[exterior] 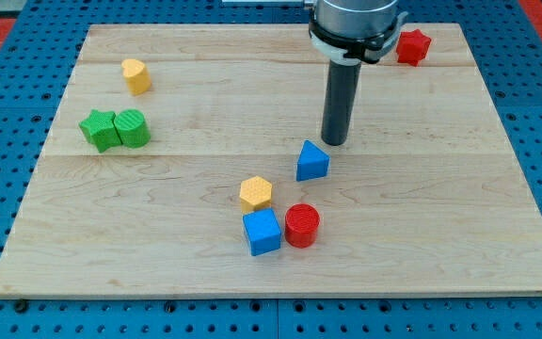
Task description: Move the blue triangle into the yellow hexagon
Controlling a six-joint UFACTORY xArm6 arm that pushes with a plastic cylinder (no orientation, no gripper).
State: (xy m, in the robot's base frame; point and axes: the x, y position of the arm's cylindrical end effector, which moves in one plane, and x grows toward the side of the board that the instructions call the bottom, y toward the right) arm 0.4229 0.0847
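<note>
The blue triangle (pixel 312 161) lies near the middle of the wooden board (pixel 440 217). The yellow hexagon (pixel 256 193) lies to its lower left, a short gap away. My tip (pixel 334 141) stands just above and to the right of the blue triangle, very close to its upper right edge; whether it touches cannot be told.
A blue cube (pixel 263 231) and a red cylinder (pixel 302 225) sit just below the yellow hexagon. A green star (pixel 99 129) and a green cylinder (pixel 132 128) sit at the left. A yellow block (pixel 136 75) is at the upper left, a red star (pixel 412 45) at the upper right.
</note>
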